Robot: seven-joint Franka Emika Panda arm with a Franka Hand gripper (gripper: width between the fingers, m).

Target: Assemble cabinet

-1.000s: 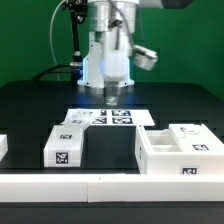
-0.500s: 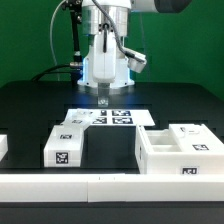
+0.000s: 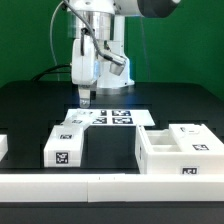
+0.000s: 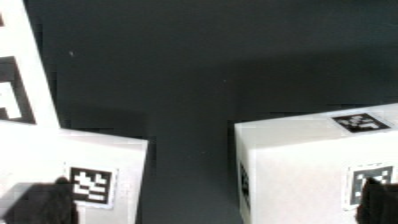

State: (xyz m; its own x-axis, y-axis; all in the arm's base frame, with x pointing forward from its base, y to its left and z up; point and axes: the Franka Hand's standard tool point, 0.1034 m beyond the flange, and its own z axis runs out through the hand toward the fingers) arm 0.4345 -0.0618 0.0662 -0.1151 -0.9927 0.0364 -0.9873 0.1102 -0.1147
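- The pincer (image 3: 87, 98) is hanging above the exterior view's left end of the marker board (image 3: 146, 116), carrying nothing that shows.
- Its fingers are looking close together in the exterior view, but they are wide open; the wrist view is giving a dark blur at each bottom corner.
- The cabinet (image 3: 180, 150) is sitting on the worktop (image 3: 30, 110), well apart from the pincer, toward the exterior view's right and nearer the camera, open side up.
- Its long axis is running across that view, so reaching it is probably calling for a sideways travel, then a descent.
- The block (image 3: 65, 146) is lying nearer the pincer than the cabinet.
- Labels: only black-and-white square tags are showing; no readable writing.
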